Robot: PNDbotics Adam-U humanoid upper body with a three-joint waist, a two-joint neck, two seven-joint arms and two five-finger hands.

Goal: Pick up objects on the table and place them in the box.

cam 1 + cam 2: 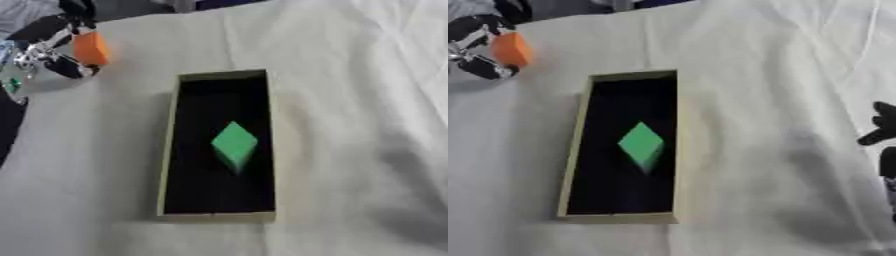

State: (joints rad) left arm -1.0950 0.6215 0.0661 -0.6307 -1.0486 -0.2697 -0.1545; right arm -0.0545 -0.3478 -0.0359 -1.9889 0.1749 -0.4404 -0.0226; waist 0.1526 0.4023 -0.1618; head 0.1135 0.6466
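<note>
Nearest, a long tan box [271, 145] with a dark interior holds a green foam block [234, 145]. The right hand [881, 131] idles at the edge, grip unreadable. Farthest, the left hand [54, 55] pinches an orange foam block [91, 48] beside the box; releasing early would drop it outside.

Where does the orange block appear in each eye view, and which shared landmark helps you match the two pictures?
Left eye view: the orange block is at upper left, held in the left hand, up and left of the box's far left corner.
Right eye view: same block, nearer the left edge, again upper left.
Shared landmark: the box with the green block inside.
</note>
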